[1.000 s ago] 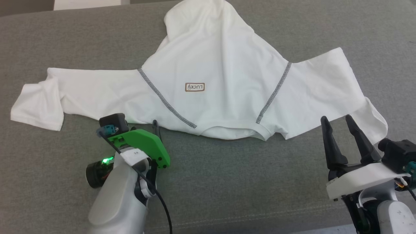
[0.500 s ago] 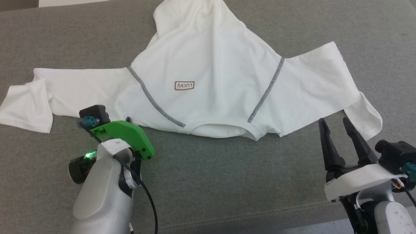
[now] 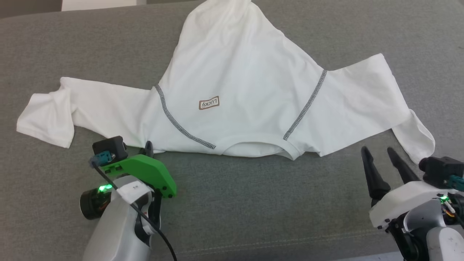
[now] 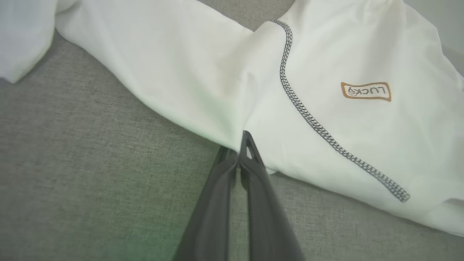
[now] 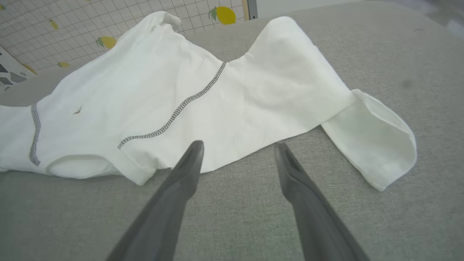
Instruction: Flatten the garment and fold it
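Note:
The white garment point(image 3: 246, 90) lies spread on a grey cushioned surface, collar toward me and both sleeves out to the sides. It has dark zigzag seams and a tan label point(image 3: 209, 103). My left gripper point(image 3: 148, 146) is shut on the garment's near edge where the left sleeve meets the body. In the left wrist view, the closed fingertips point(image 4: 246, 145) pinch the cloth point(image 4: 203, 83) at that edge. My right gripper point(image 3: 377, 150) stands open just short of the right sleeve's near edge, with nothing between its fingers. In the right wrist view, the gripper point(image 5: 239, 145) faces the sleeve point(image 5: 290, 87) and its folded cuff point(image 5: 373, 145).
The grey fabric surface point(image 3: 253, 203) reaches all around the garment, with a stitched seam near its front edge. A white object point(image 3: 98, 4) sits beyond the far edge at the upper left. A grid-patterned sheet with lemons point(image 5: 72, 21) stands behind the surface.
My left gripper has shut on the garment's near edge. The cloth there has drawn toward it and the label now sits tilted. The head camera has shifted. My right gripper stays open.

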